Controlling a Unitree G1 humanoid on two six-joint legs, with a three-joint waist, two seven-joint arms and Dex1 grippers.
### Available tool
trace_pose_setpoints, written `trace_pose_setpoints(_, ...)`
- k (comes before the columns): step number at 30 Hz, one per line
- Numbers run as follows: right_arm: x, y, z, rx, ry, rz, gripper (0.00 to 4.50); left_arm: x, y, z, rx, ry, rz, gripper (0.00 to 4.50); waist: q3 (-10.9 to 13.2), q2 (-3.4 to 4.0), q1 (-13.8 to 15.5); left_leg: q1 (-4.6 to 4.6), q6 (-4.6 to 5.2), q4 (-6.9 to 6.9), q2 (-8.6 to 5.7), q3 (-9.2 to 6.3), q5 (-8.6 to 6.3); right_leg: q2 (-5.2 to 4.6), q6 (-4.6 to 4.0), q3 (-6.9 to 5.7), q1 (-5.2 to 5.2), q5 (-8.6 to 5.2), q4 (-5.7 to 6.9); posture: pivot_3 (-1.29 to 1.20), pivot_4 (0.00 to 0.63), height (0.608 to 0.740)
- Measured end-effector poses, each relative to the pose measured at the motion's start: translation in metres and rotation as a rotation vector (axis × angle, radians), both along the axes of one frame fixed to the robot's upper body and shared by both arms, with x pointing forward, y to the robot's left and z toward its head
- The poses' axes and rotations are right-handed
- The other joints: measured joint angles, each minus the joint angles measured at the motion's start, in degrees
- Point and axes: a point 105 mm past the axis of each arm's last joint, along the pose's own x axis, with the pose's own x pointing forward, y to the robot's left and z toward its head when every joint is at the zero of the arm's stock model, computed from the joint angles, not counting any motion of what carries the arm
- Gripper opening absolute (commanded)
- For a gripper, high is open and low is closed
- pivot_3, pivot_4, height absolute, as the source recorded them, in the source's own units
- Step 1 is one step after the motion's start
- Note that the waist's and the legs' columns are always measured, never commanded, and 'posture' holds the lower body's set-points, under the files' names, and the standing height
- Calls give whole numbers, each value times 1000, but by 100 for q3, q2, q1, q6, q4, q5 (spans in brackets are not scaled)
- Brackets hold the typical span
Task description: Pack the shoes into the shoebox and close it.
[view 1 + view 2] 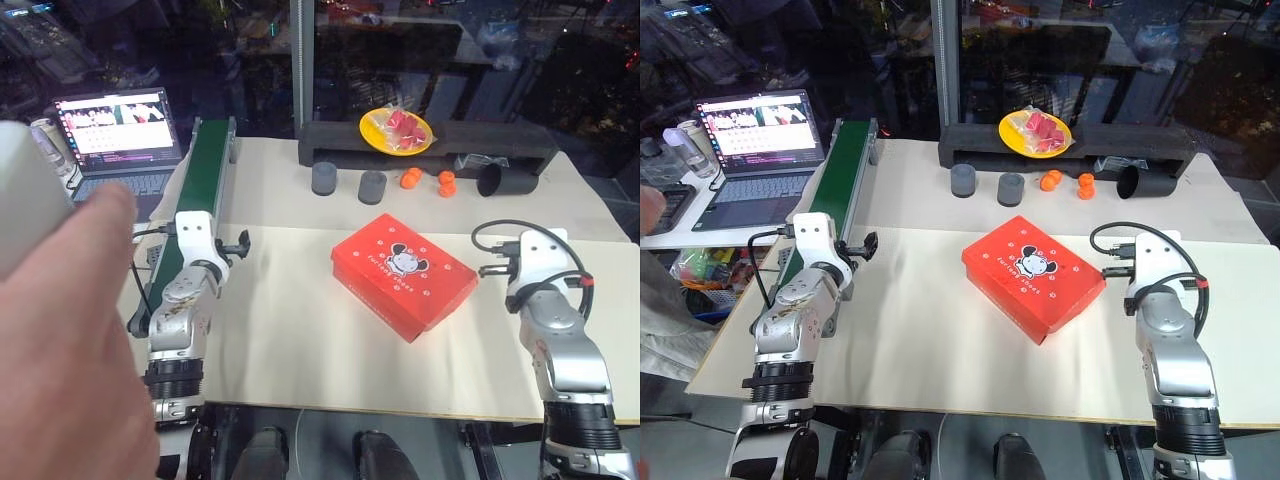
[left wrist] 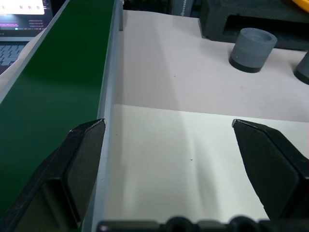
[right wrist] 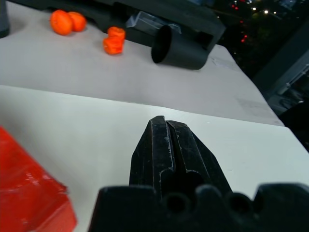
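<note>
Head stereo pair looks down over table point(image 1: 940, 330); wrist cameras low, facing forward.

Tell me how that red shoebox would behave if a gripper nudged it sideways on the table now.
The shoebox lies flat, lid closed, so it would probably slide rather than tip. It sits skewed to the table edge, so an off-centre push would likely turn it. It looks like cardboard; its walls may flex under a firm squeeze.
</note>
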Motion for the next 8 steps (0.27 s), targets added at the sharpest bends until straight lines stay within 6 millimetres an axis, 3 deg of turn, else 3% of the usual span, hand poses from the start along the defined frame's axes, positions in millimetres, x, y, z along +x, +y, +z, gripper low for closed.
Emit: trace_pose_setpoints(8, -3, -4, -3, 8, 1, -22, 120, 1, -6, 2, 2, -6, -25, 4500, 0, 0, -4, 0, 0, 0, 0, 0, 0, 0, 0, 0, 0, 0, 1, 0, 150, 740)
